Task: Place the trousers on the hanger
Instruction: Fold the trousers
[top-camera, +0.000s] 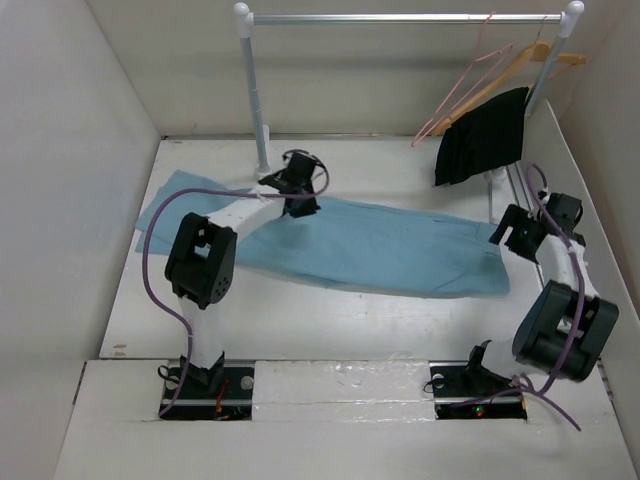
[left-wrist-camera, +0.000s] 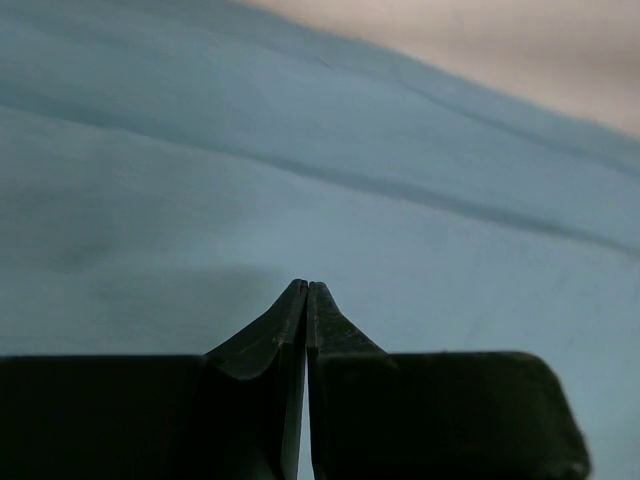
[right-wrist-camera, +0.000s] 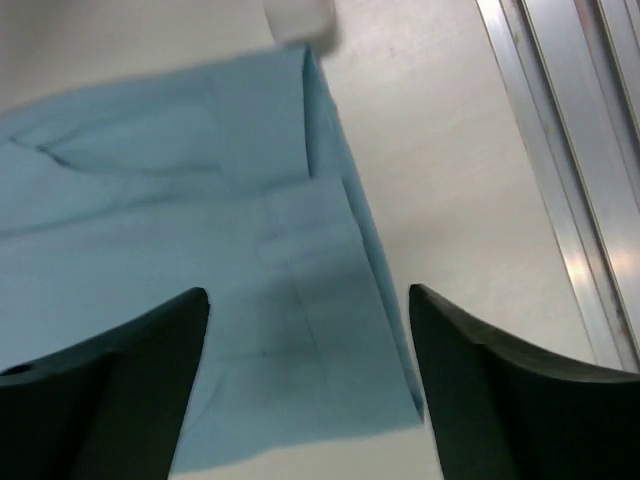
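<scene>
Trousers (top-camera: 390, 250) are lying lengthwise left-to-right. The right gripper (right-wrist-camera: 308, 292) is hovering, spread wide, over their right end, nearer the hanger (top-camera: 560, 58). The left gripper (left-wrist-camera: 307, 292) is at mid-leg, pinched closed, apparently empty.

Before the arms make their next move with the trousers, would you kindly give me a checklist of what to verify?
1. The trousers lie flat on the table: ok.
2. The right gripper is open over the trousers' end: ok.
3. The left gripper is open for grasping: not ok, it is shut over the cloth.
4. The left gripper touches the cloth: cannot tell.
5. The pink hanger hangs bare on the rail: ok.
6. The black garment hangs clear of the trousers: ok.
</scene>
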